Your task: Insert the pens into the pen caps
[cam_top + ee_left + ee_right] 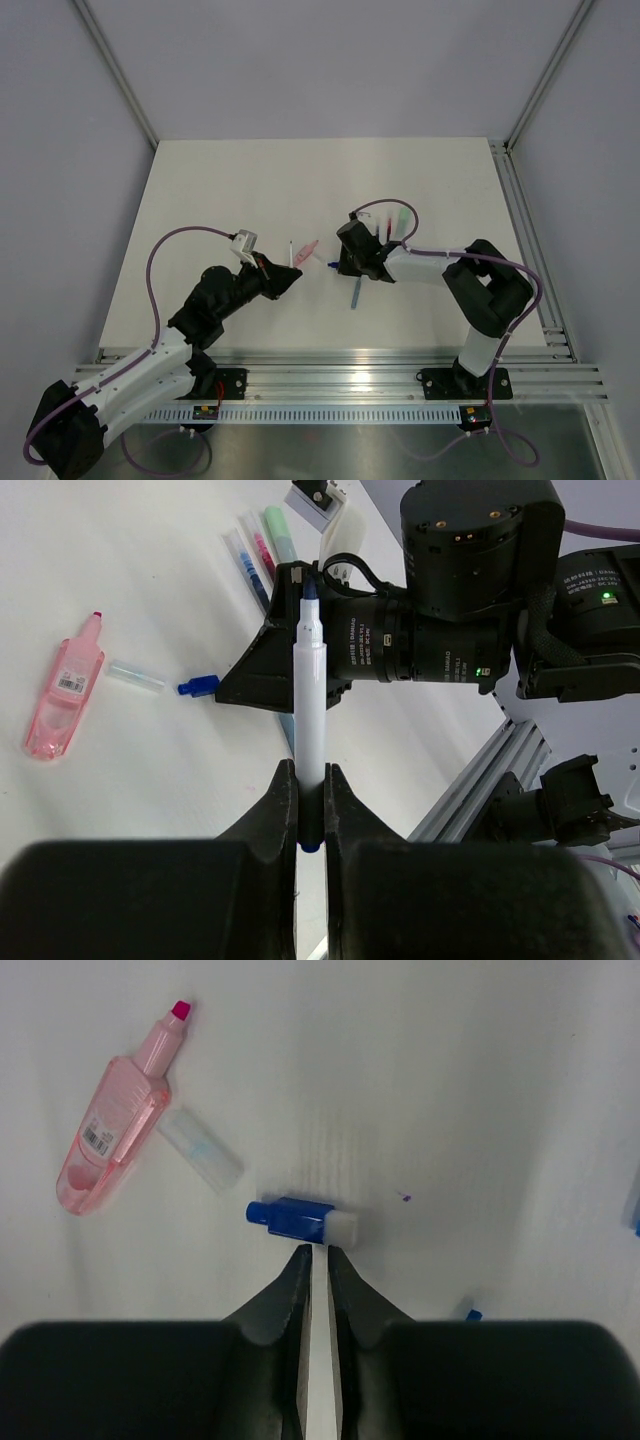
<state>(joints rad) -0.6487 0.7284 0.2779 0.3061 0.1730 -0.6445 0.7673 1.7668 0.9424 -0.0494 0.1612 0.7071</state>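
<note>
My left gripper [310, 770] is shut on the lower end of a white pen [308, 700] with a bare dark blue tip, held pointing away from me above the table; it also shows in the top view [290, 252]. A small blue pen cap [300, 1220] with a white end lies on the table just beyond my right gripper [320, 1250], whose jaws stand nearly together with nothing between them. A clear stubby cap [200, 1150] and a pale pink uncapped highlighter [115, 1125] lie to the left of it. The blue cap [198, 687] also shows in the left wrist view.
Several thin pens, blue [248, 565], red [265, 550] and mint green [280, 530], lie together behind the right arm [450, 640]. A light blue pen [357, 292] lies near the right gripper [343, 268]. An aluminium rail [350, 375] runs along the table's near edge.
</note>
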